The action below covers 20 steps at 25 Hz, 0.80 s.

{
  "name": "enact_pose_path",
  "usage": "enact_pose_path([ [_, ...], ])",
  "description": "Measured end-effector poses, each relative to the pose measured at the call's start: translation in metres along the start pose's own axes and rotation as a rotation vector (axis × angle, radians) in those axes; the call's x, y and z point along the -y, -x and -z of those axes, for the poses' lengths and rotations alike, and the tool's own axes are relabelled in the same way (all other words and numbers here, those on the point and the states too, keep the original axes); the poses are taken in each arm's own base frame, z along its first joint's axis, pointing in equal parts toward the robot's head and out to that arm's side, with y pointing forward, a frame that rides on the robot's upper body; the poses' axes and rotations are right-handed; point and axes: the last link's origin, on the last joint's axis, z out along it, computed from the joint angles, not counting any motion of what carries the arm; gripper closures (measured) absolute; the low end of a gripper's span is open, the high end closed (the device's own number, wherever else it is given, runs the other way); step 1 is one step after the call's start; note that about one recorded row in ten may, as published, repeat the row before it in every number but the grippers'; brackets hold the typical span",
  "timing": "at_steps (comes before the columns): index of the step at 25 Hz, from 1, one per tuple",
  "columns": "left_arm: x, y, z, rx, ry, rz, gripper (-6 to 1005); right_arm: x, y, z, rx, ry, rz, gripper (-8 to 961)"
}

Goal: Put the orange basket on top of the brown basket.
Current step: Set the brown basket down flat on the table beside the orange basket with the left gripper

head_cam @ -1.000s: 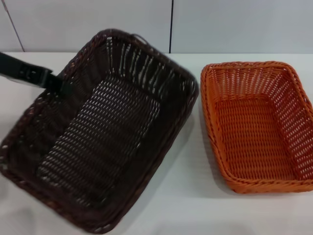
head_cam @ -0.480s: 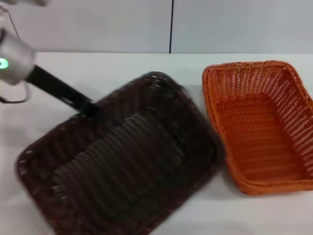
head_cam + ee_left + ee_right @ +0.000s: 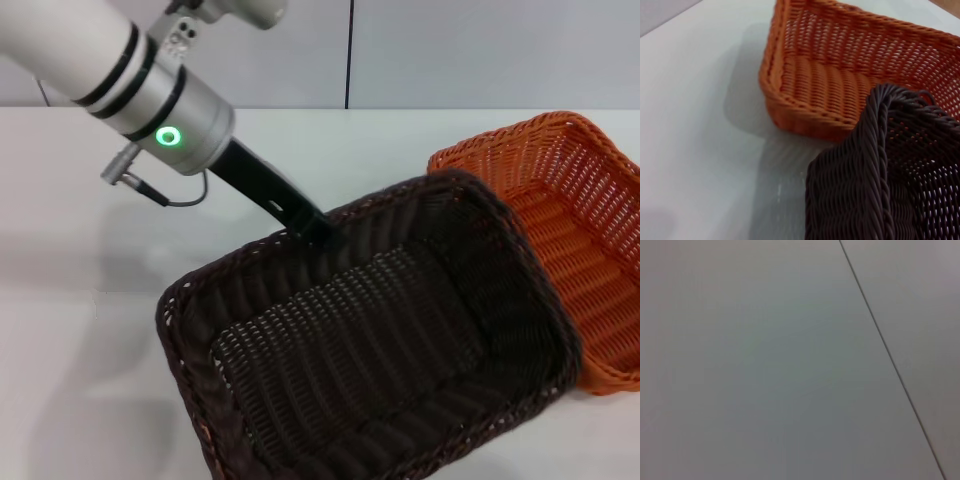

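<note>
White table (image 3: 80, 300) carries orange basket (image 3: 590, 220) at right; brown basket (image 3: 370, 340) overlaps its near edge.

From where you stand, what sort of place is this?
Probably a lab or test bench: a bare white table before plain panelled walls, with only the brown basket, held by the left gripper, and the orange basket.

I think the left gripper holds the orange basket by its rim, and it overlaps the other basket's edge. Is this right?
Not quite: the left gripper holds the brown basket by its rim, not the orange one. The head view shows this. The rest stands: the brown basket overlaps the edge of the orange basket, as the left wrist view also shows.
</note>
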Motion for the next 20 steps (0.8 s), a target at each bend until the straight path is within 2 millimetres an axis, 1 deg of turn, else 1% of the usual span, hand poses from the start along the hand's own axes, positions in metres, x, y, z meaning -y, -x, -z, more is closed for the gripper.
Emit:
enact_pose_path([
  [1,-0.002,-0.003,-0.003,-0.002,0.005,-0.019,794,0.001,0.000,0.000,0.000,-0.003,0.000,453],
  [5,-0.002,-0.003,-0.003,-0.002,0.005,-0.019,793,0.002,0.001,0.000,0.001,-0.006,0.001,453],
  [6,-0.003,-0.003,-0.008,0.015,0.021,-0.042,793,0.003,0.001,0.000,0.003,-0.007,0.002,453],
  [8,-0.003,-0.003,-0.008,0.015,0.021,-0.042,792,0.003,0.002,0.000,0.003,-0.007,0.003,453],
  [10,-0.001,0.002,-0.006,0.043,0.000,-0.030,792,0.003,0.002,-0.002,0.005,-0.006,0.003,452],
  [13,-0.001,0.002,-0.006,0.043,0.000,-0.030,791,0.000,0.005,-0.006,0.011,0.000,0.003,452],
  [15,0.003,0.002,-0.004,0.051,-0.031,-0.020,791,-0.003,0.006,-0.009,0.015,0.008,0.003,452],
  [17,0.003,0.002,-0.004,0.047,-0.035,-0.020,731,-0.005,0.007,-0.011,0.017,0.017,0.005,453],
  [19,0.008,-0.002,0.004,-0.006,-0.070,-0.016,671,-0.012,0.009,-0.015,0.015,0.056,0.001,453],
  [20,0.008,-0.002,0.004,-0.006,-0.070,-0.016,641,-0.012,0.009,-0.015,0.015,0.056,0.001,453],
])
